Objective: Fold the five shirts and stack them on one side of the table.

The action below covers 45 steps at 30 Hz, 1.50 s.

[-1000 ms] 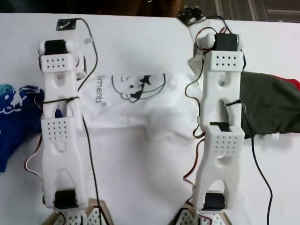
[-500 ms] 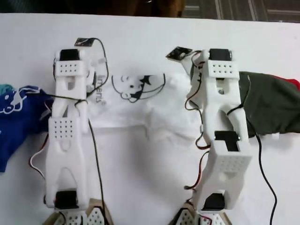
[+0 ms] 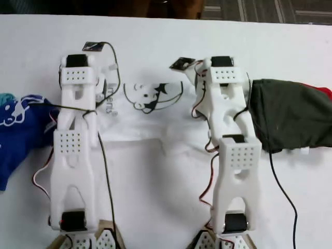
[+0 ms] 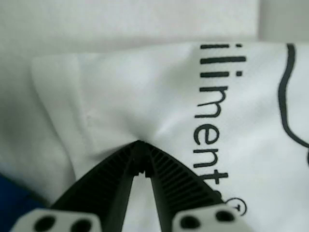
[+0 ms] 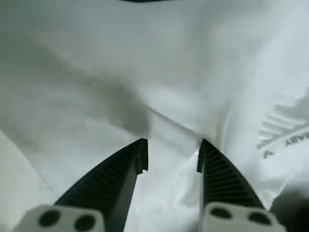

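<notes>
My left claw [image 4: 140, 151] is closed, its two ribbed black fingers meeting at the tips on a small raised pinch of the white shirt [image 4: 145, 92]. The pinch sits close to one edge of the cloth, just beside the line of black lettering. From there a crease runs back toward my fingers. A patch of the blue shirt [image 4: 10, 205] shows at the corner of my left wrist view, past the white hem.

My right claw [image 5: 172, 147] stands open at a middling width, the two tips apart. It is poised over rumpled white fabric with a ridge of cloth rising between the fingers. I cannot tell whether the tips press on the cloth or hang just above it.

From above, the white shirt [image 3: 150, 111] lies spread across the middle of the surface [image 3: 155, 46], between my two arms. Its printed cartoon face is up and its near edge is bunched and wrinkled. My left arm [image 3: 72, 145] reaches to the shirt's left end and my right arm [image 3: 231, 155] to its right end. The blue shirt [image 3: 18, 135] lies crumpled at the left edge of the surface, touching my left arm's side. The dark green shirt [image 3: 290, 116] lies to the right, just beside my right arm, and a strip of red cloth [image 3: 322, 92] peeks out at its far corner (what garment that is, I cannot tell).
</notes>
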{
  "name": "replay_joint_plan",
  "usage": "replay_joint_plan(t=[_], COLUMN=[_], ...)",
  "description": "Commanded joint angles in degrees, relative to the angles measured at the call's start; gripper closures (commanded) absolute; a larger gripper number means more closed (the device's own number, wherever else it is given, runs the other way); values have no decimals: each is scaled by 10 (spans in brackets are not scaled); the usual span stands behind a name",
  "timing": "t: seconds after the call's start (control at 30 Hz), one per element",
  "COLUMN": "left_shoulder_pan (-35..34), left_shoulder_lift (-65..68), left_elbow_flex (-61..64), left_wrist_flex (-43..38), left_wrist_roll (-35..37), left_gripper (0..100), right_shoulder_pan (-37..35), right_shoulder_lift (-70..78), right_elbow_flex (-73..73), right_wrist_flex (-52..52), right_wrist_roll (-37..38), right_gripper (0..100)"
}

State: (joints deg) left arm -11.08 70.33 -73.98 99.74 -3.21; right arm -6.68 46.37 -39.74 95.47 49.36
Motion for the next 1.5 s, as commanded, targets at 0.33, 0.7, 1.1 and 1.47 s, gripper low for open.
replay_joint_plan(t=[0.33, 0.7, 1.1, 1.47], left_shoulder_pan=[3, 3, 3, 3], left_shoulder_lift=[2, 2, 2, 2], left_elbow_flex=[-7, -7, -7, -7], left_wrist_flex=[-3, -3, -3, -3], left_wrist_roll=[-6, -6, -6, -5], left_gripper=[972, 972, 972, 972], right_shoulder_pan=[1, 15, 22, 16], right_shoulder_lift=[47, 48, 46, 51], right_elbow_flex=[-84, -146, -152, -282], right_wrist_flex=[-1, 29, 27, 12], right_wrist_roll=[-4, -4, -4, -4], right_gripper=[834, 975, 976, 980])
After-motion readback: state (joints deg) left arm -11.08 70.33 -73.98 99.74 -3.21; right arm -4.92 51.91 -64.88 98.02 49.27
